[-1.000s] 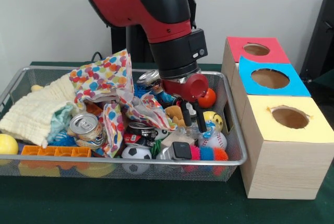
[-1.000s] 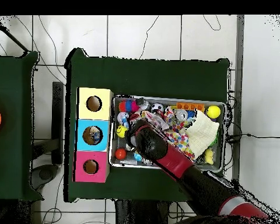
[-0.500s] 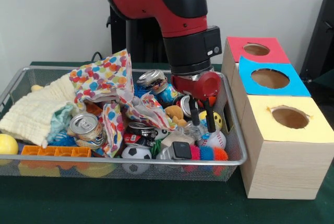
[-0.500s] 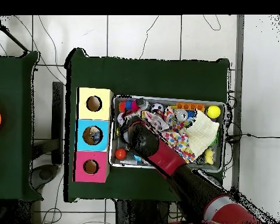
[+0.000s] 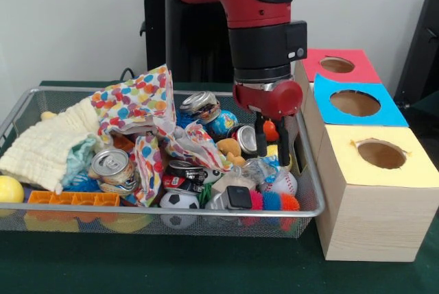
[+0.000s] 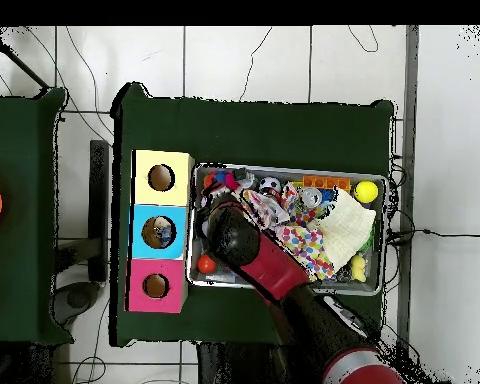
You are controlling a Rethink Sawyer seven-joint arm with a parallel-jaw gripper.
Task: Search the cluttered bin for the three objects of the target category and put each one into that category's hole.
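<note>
The gripper [image 5: 273, 144] hangs down from the red and black arm [image 5: 260, 27] at the right end of the wire bin [image 5: 310, 206]. Its two black fingers [image 5: 260, 136] are spread a little apart and hold nothing. The tips hover above the toys, close to the bin's right wall.

Just behind the fingers is an orange ball [image 5: 272, 130]. To their left lies a silver can [image 5: 244, 138] on its side. Below the tips are a yellow smiley ball [image 5: 273, 151], mostly hidden, and a baseball [image 5: 282, 184] with red stitches. Beside the baseball, at the front of the bin, are fuzzy pink, blue and orange balls [image 5: 273, 202] and a soccer ball [image 5: 179, 201].

In the middle of the bin lies a spotted cloth [image 5: 137, 105] with many colored dots. An upright can [image 5: 111, 164] stands under it. A cream cloth [image 5: 48, 147] fills the left end, and a yellow ball [image 5: 9, 189] sits in the lower left corner by an orange block [image 5: 72, 198].

To the right of the bin stand three boxes, each with a round hole on top: the yellow box [image 5: 374, 191] in front, the blue box [image 5: 357, 105] in the middle and the red box [image 5: 336, 66] at the back.

In the overhead view the arm [image 6: 254, 260] covers the left part of the bin [image 6: 382, 285], next to the blue box [image 6: 142, 232].
</note>
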